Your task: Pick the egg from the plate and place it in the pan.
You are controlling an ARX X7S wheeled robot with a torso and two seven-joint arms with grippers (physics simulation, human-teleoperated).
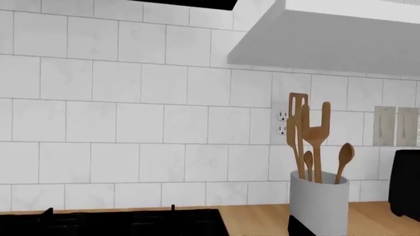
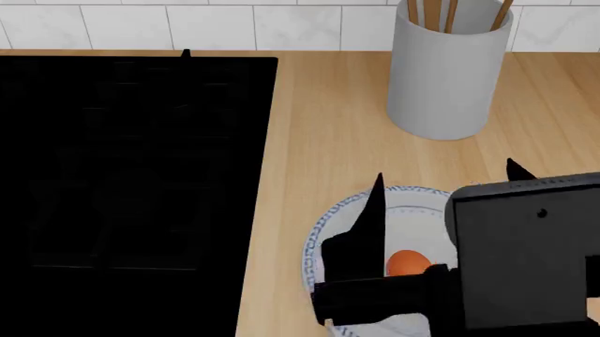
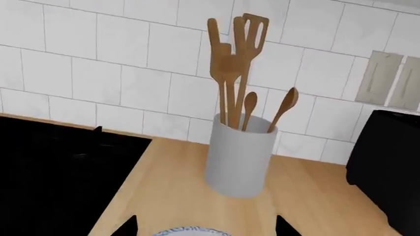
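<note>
White-tiled kitchen, wooden counter: the right gripper (image 2: pixel 445 210) hangs with its dark fingers spread wide over the blue-rimmed plate (image 2: pixel 324 232), where the orange-brown egg (image 2: pixel 408 263) lies between them. Light, smooth and likely fragile, it wants a gentle pinch across its middle. Left gripper unseen.

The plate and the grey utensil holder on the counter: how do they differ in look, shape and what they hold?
The plate is flat and white with a blue patterned rim; the utensil holder is a tall, plain grey cylinder. The plate carries one small orange-brown egg; the holder has several wooden utensils standing upright in it. In the head view the right gripper covers much of the plate, while the holder stands unobstructed. Both rest on the wooden counter, right of the black stovetop.
</note>
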